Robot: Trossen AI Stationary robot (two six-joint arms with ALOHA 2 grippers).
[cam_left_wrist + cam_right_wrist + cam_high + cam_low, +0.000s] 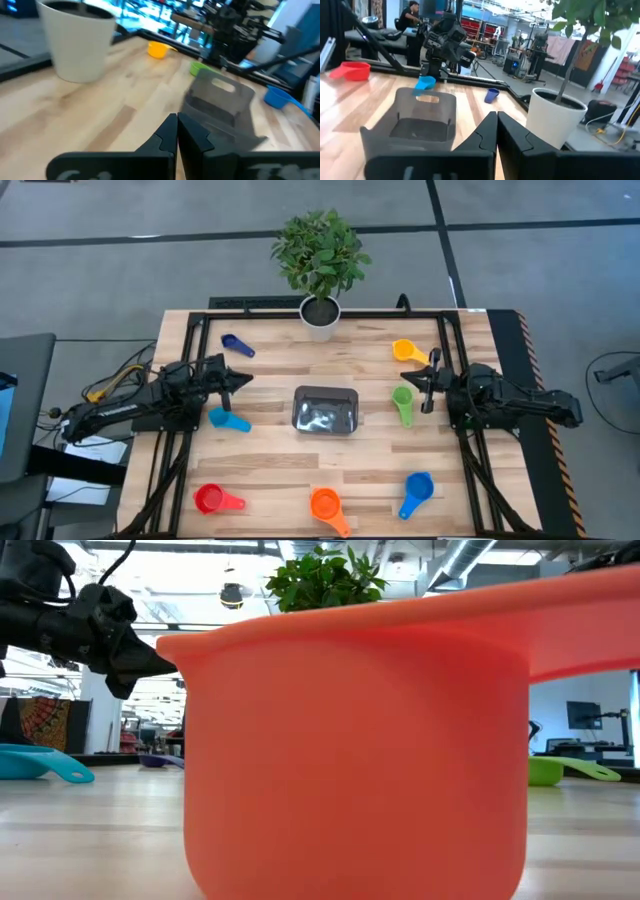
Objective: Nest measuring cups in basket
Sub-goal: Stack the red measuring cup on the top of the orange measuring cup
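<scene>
The dark grey basket [325,410] stands at the table's middle with nothing in it. The measuring cups lie scattered around it, each resting on the wood: dark blue [236,345], yellow [407,351], green [403,403], light blue [228,419], red [215,499], orange [328,506] and blue [416,491]. My left gripper [176,125] hovers shut at the table's left, level with the basket [220,102], holding nothing. My right gripper [496,122] hovers shut at the table's right, pointing at the basket [415,120], also holding nothing.
A white plant pot [321,317] stands at the far edge's middle. A black frame [190,330] runs along the table's far, left and right sides. The orange cup [350,740] fills the low view. A person [410,15] sits in the room beyond the table.
</scene>
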